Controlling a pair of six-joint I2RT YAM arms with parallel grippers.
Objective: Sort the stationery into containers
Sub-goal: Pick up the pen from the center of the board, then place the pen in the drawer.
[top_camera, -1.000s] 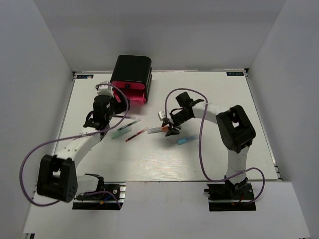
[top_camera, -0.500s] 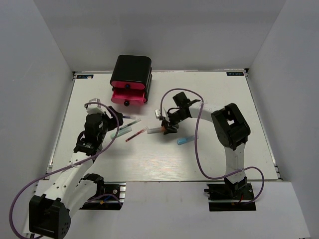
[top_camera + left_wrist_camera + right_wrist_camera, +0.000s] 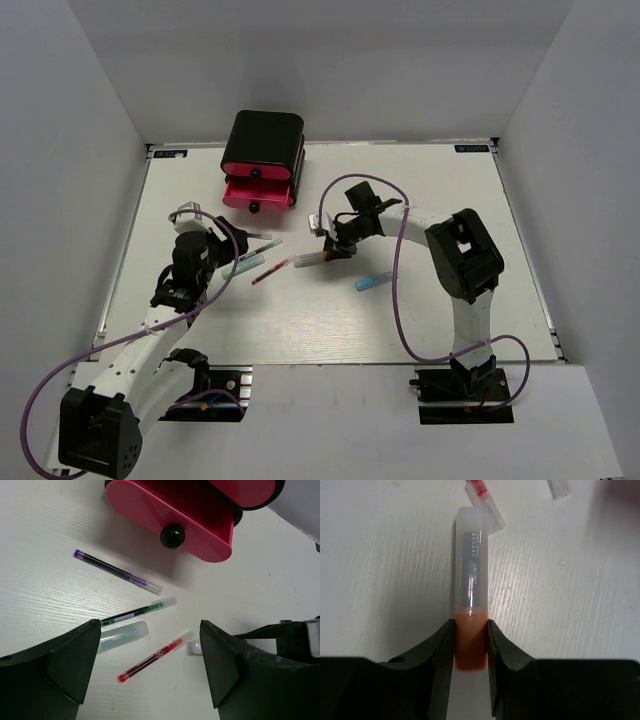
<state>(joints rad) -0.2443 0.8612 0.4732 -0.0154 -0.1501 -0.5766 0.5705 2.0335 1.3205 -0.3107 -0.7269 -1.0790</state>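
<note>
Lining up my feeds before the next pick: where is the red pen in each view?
Top external: red pen, slanted, left of centre.
Left wrist: red pen, low centre.
Right wrist: red pen's end only, at top edge.
Shared landmark: orange-grey marker, its pale cap beside the pen's clear end.

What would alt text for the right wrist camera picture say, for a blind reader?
The right gripper pinches the orange end of an orange-grey marker on the white table, its black fingers touching both sides. A red pen pokes in at the top edge.
</note>
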